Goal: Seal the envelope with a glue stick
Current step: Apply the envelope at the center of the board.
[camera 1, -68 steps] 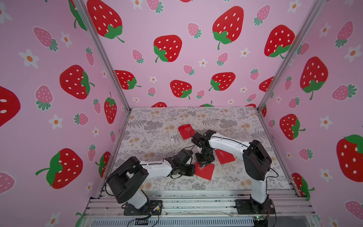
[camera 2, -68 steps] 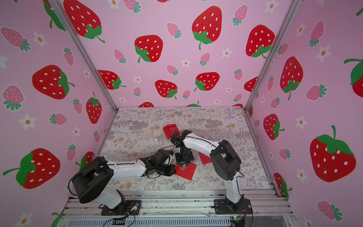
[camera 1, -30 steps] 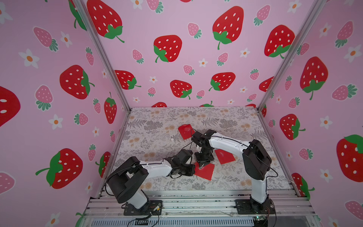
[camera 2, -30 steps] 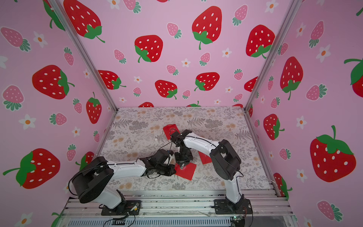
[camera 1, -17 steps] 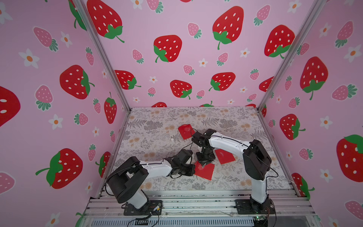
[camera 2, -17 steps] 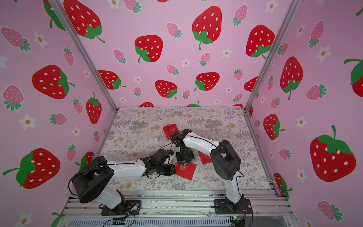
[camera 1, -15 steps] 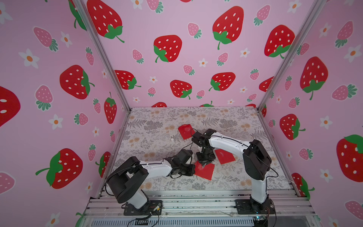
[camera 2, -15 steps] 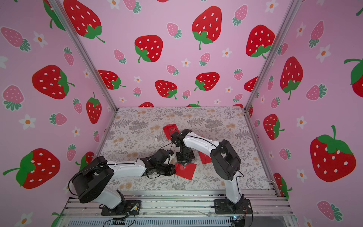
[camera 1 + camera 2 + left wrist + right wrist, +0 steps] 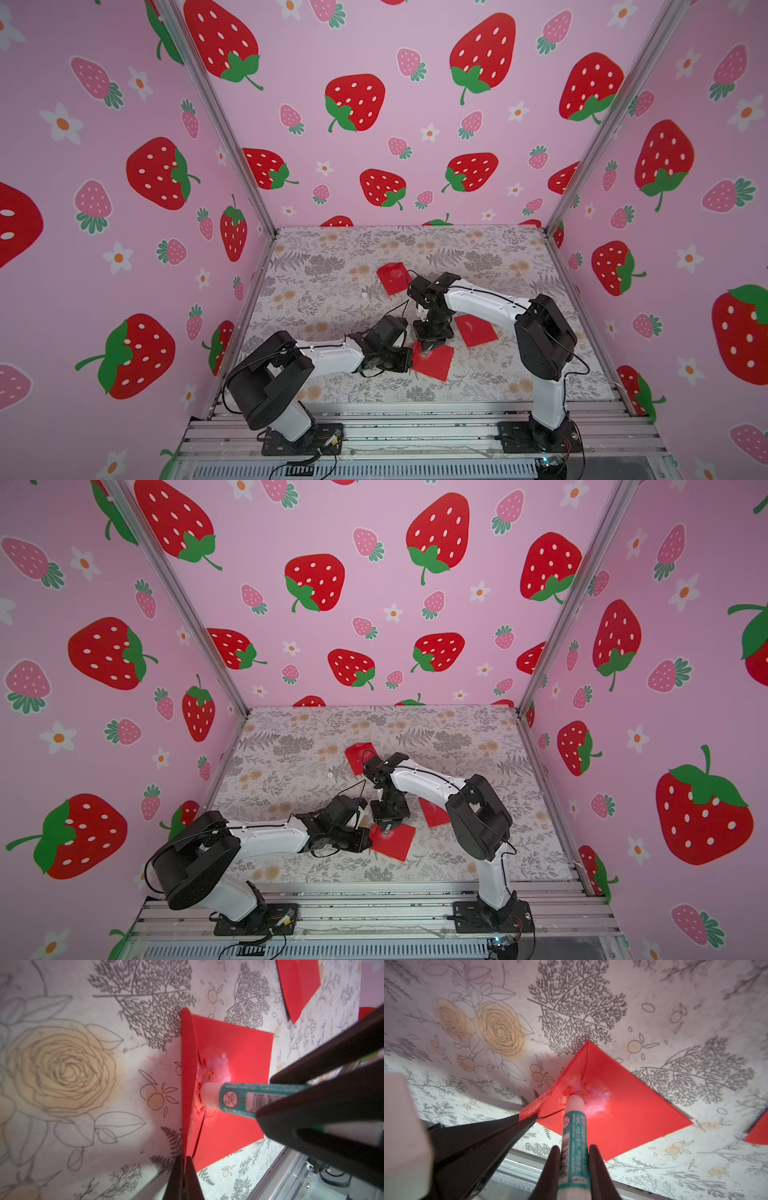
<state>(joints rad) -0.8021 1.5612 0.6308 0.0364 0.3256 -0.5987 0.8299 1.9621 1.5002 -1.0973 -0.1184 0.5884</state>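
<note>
Presently listed, on a bench [image 9: 332, 266] with a floral-print cover:

1. Envelope [image 9: 435, 365]: red, lying near the front edge of the bench in both top views, between the two arms. Its flap [image 9: 188, 1064] stands lifted off the body. A whitish, roughened smear [image 9: 598, 1099] marks the paper beside the fold line.

2. Glue stick [image 9: 574, 1126]: white tube with a teal label, uncapped. It is tilted steeply downward, with its white tip touching the envelope at the smear, just beside the raised flap.

3. Right fingers [image 9: 596, 1163]: black, set narrowly on either side of the glue stick's labelled barrel and holding it. The arm comes down onto the envelope from above.

4. Left fingers [image 9: 176, 1174]: black, pressed together on the edge of the flap and pinching it upright. The arm lies low along the bench at the envelope's left side.

5. Two further red envelopes: one [image 9: 476, 330] lies flat just behind the first, toward the right. The other [image 9: 392, 277] lies farther back, with a corner hidden by the right arm. Both lie apart from the fingers.
</note>
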